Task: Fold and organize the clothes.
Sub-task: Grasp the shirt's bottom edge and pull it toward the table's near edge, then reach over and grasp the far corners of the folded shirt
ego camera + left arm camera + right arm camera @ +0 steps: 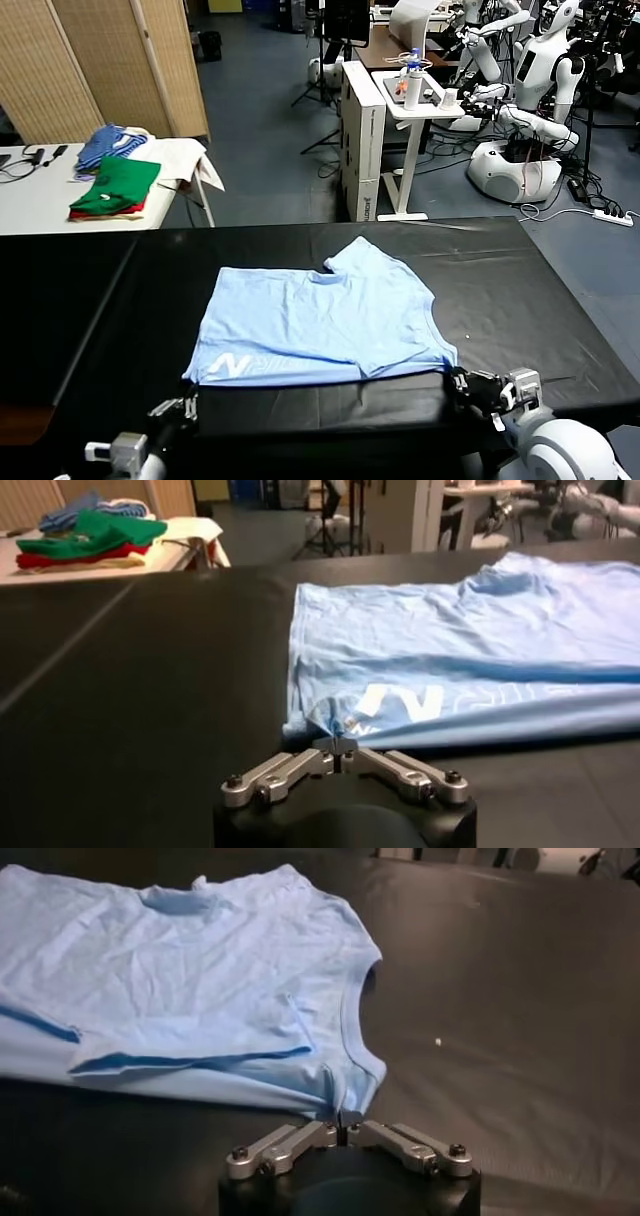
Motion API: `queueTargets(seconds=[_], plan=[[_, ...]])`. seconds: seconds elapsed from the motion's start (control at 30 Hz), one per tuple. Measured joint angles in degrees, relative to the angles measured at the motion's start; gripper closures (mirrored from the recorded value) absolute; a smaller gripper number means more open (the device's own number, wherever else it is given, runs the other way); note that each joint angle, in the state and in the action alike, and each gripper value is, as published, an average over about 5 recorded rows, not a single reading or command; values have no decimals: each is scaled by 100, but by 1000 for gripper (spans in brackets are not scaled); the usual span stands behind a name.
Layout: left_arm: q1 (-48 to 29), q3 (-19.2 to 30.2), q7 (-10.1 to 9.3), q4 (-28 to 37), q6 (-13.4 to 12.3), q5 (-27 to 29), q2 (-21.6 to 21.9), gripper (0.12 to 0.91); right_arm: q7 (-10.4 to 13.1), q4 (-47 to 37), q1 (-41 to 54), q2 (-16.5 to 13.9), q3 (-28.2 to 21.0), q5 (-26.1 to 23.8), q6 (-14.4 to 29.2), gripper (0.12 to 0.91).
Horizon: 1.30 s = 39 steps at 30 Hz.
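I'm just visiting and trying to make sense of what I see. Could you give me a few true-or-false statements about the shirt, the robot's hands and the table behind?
1. The light blue T-shirt lies on the black table. True.
2. The shirt's white lettering is at its far edge, away from the robot. False: it runs along the near edge.
3. The left gripper is shut on the shirt's near corner. True.
4. The right gripper is lifting the shirt high off the table. False: it sits low at the shirt's near edge, and the shirt lies on the table.
5. The green folded garment lies on top of the shirt. False: it is on a separate white table.
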Motion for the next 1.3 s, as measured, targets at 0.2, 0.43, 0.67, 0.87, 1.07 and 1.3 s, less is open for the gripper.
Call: queueTargets(seconds=[0.2, 0.43, 0.67, 0.87, 1.07, 1.3], plan=[[185, -105, -132, -145, 76, -29, 48, 727, 21, 302, -139, -19, 214, 172, -105, 243], [371, -251, -363, -428, 270, -58, 116, 263, 159, 600, 37, -166, 585, 794, -220, 120], [283, -464, -657, -826, 583, -496, 243, 125, 212, 207, 952, -264, 355, 856, -35, 118], [-255, -560, -817, -855, 542, -1399, 506, 123, 368, -653, 2229, -207, -376, 843, -24, 118], [-1415, -326, -844, -223, 496, -2086, 872, 123, 492, -1501, 3531, -49, -1308, 828, -169, 118], [-2871, 235, -965, 811, 700, -2747, 1301, 123, 475, -2631, 4939, 301, -2436, 746, -240, 118]])
